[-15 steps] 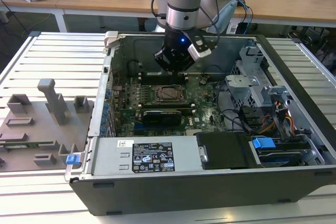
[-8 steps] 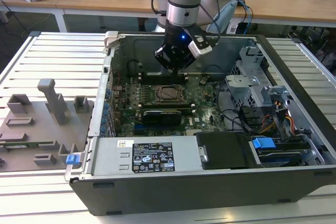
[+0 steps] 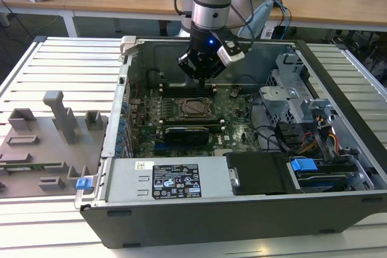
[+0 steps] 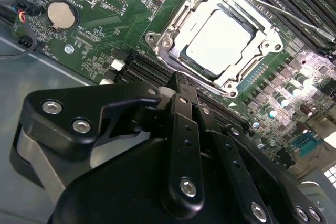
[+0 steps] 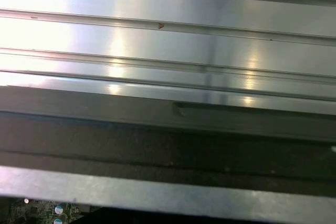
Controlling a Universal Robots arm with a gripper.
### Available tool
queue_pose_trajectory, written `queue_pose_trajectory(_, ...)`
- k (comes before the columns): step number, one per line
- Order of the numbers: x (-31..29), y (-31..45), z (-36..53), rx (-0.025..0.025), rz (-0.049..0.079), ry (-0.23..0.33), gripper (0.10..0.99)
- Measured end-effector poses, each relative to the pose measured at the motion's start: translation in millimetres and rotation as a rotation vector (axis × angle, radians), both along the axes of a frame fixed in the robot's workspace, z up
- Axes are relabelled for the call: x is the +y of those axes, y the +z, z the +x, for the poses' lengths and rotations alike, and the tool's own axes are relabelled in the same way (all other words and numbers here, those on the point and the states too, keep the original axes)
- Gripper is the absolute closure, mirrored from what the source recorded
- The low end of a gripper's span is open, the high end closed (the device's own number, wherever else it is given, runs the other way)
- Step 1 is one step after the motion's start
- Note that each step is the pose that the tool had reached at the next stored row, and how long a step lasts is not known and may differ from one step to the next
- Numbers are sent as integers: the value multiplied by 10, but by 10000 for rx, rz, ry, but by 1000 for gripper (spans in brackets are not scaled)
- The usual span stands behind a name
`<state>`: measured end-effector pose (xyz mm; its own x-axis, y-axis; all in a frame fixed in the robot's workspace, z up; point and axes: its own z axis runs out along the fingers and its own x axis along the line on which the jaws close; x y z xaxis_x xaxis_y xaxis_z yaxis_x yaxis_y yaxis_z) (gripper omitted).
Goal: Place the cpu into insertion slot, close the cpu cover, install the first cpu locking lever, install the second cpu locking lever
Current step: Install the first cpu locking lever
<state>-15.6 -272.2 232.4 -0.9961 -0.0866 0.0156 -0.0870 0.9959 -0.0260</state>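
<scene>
Slatted metal tabletop (image 3: 54,64) carries an open computer case (image 3: 338,209) lying on its side, with wooden desks beyond it at the far side of the room. On the motherboard (image 3: 239,122) inside, the cpu (image 4: 218,38) already sits in the insertion slot (image 4: 185,55), its dull silver top showing flat and square through the window of the cpu cover (image 4: 262,38), which looks to be folded down over it. So the first two steps seem done, as far as the second wrist view shows. A thin locking lever (image 4: 262,6) runs as a bright rod along one side of the socket; whether it is latched I cannot tell, and the other lever I cannot make out, so the lever steps are best judged as still open. The chip is square, with no real long axis; it lies face up, its edges parallel to the cover's frame. In the exterior view the gripper (image 3: 199,77) hangs just beyond the socket's far edge, pointing down, near but apart from it. Its fingers (image 4: 184,129) appear drawn together and hold nothing.
</scene>
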Motion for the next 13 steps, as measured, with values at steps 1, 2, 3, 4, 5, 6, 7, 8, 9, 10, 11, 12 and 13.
queue_pose_trajectory(1,0,4,0,2,-4,0,980)
queue_pose_trajectory(2,-1,8,0,3,-4,0,980)
queue_pose_trajectory(3,0,15,0,1,-1,0,980)
queue_pose_trajectory(4,0,20,0,1,-2,0,980)
queue_pose_trajectory(5,0,28,0,1,-1,0,980)
queue_pose_trajectory(6,0,31,0,0,-1,0,980)
queue_pose_trajectory(7,0,35,0,1,-1,0,980)
queue_pose_trajectory(8,0,38,0,0,1,0,980)
queue_pose_trajectory(9,0,43,0,0,-1,0,980)
queue_pose_trajectory(10,0,47,0,1,-1,0,980)
queue_pose_trajectory(11,0,63,0,0,-1,0,980)
queue_pose_trajectory(12,0,76,0,0,-1,0,980)
queue_pose_trajectory(13,0,86,0,0,-1,0,980)
